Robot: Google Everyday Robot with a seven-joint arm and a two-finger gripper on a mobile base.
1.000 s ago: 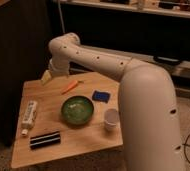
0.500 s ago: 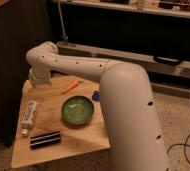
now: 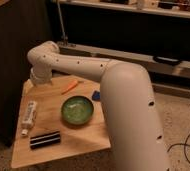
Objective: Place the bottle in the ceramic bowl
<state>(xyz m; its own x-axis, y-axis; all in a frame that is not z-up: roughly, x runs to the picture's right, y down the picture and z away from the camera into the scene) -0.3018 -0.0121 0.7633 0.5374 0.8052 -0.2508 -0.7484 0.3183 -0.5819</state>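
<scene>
Camera view: the frame is largely taken up by the robot's thick white arm (image 3: 123,100), bent across the pale wooden surface (image 3: 63,152). Its hand (image 3: 36,80) hangs over the far corner, mostly masked by the wrist. It is spread wide and nothing is seen in it. The slim white capped bottle (image 3: 29,114) is laid flat, nearer the camera than the hand and almost straight below it in the picture, untouched. The round dark green glazed ceramic bowl (image 3: 78,110) is also set nearer the camera, to the picture-right of the hand and apart from the bottle.

Trouble is judged most likely from the arm. A low sweep of so bulky a forearm could shove the bowl, or hide the bottle at the moment of the grasp. The bottle lies close to the surface's edge, so it could be rolled off by a misjudged descent. Its slim round body could slip if pinched near the cap, and it could bounce out of the shallow bowl if released too high. The black rectangular bar with a pale stripe (image 3: 44,139), beyond the bottle from the hand, could be taken by mistake. The small orange stick (image 3: 69,86), near the hand, could be knocked.

A faint greenish label is seen on the bottle, but no writing can be read there or on the bar.
</scene>
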